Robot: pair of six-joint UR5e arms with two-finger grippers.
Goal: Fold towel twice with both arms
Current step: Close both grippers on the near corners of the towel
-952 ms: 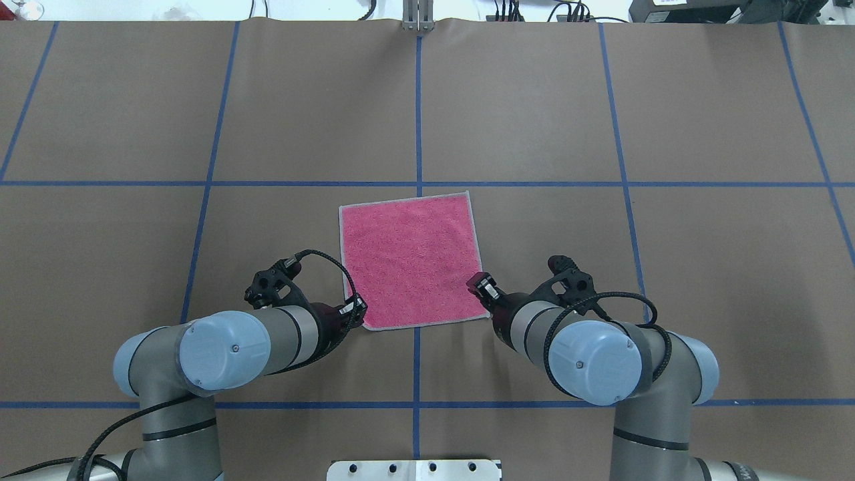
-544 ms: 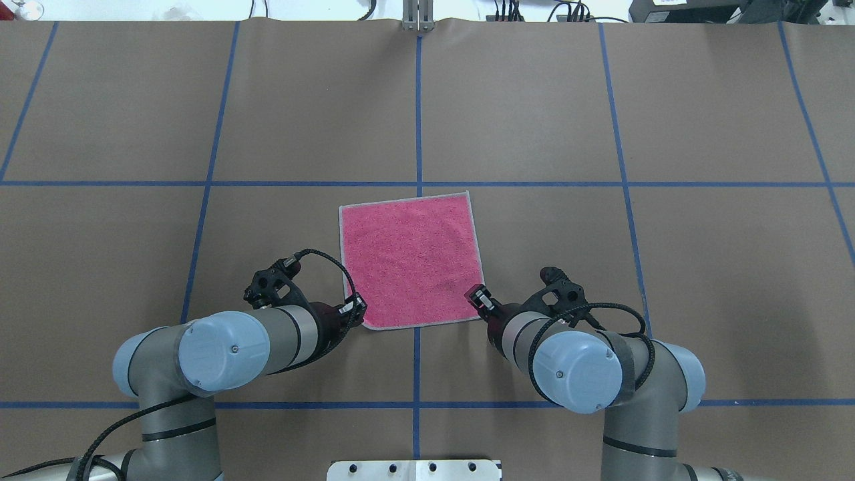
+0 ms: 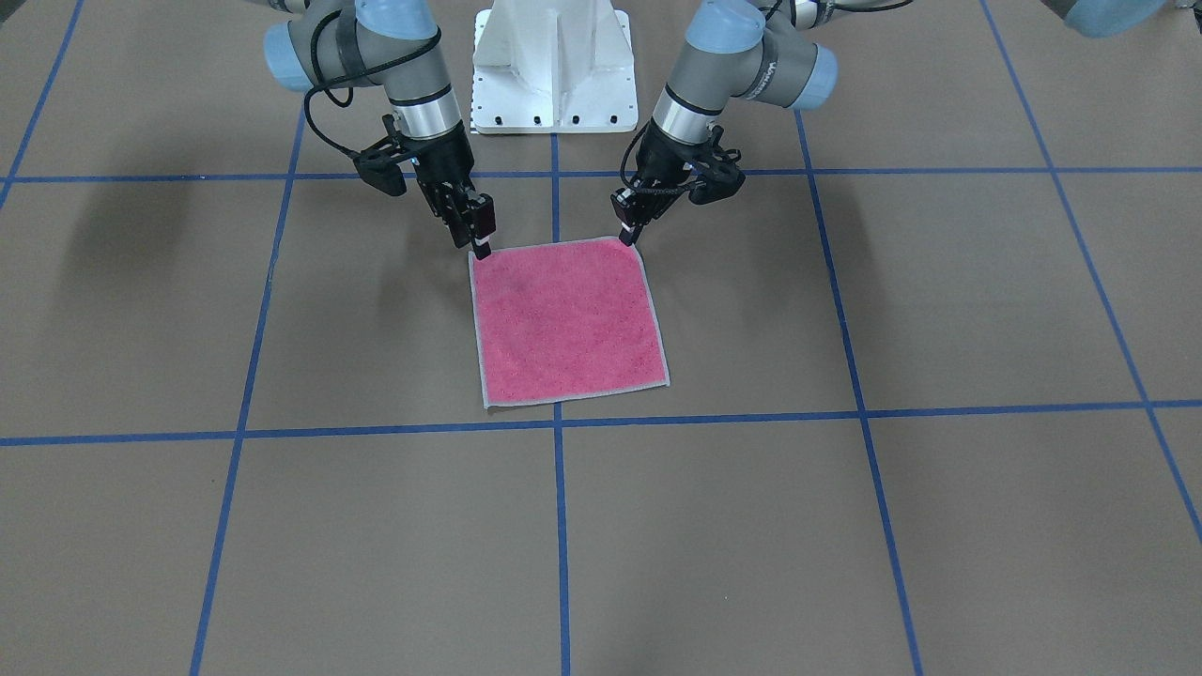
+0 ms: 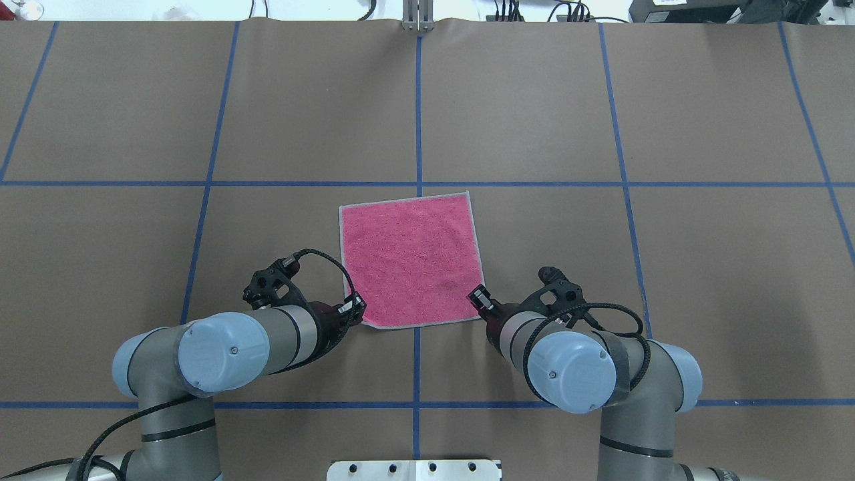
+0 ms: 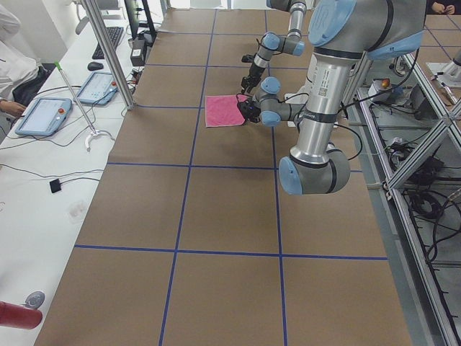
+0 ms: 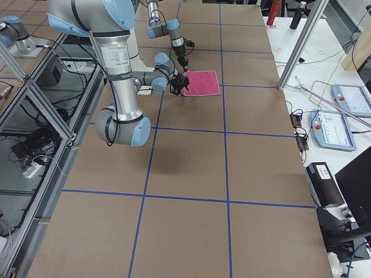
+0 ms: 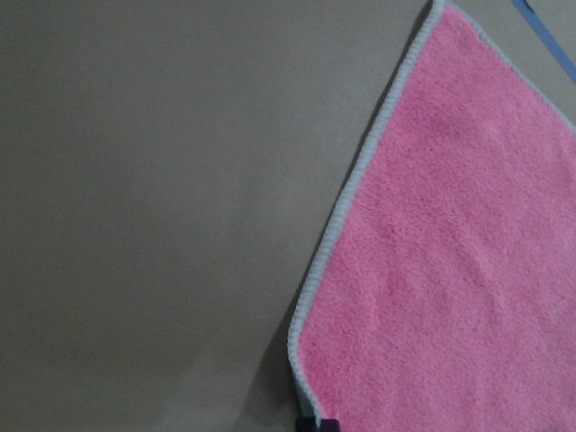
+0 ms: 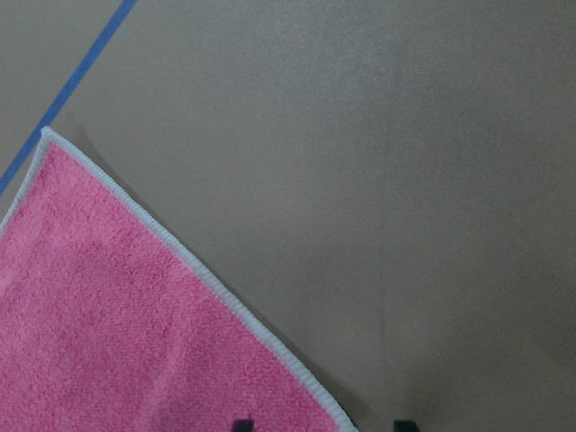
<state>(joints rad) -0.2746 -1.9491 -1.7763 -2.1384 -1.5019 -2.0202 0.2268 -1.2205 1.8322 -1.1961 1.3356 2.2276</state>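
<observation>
The towel [image 4: 407, 260] lies flat and pink face up on the brown table, also seen in the front view [image 3: 563, 319]. My left gripper [image 4: 357, 310] sits at the towel's near-left corner. In the left wrist view its fingertips [image 7: 317, 423] meet on that corner's edging, so it is shut on it. My right gripper [image 4: 477, 296] is at the near-right corner. In the right wrist view its two fingertips stand apart at the bottom edge, open, with the towel's corner edge [image 8: 270, 346] between them. Both grippers are low at the table in the front view, left [image 3: 627, 230] and right [image 3: 481, 244].
Blue tape lines [image 4: 418, 120] divide the brown table into squares. The white pedestal base [image 3: 554, 66] stands behind the towel on the robot's side. A side bench with tablets [image 5: 43, 115] and a metal post [image 5: 108, 50] lies beyond the table's far edge.
My right arm has lowered its gripper a little at the towel's near-right corner. The left arm has not moved.
</observation>
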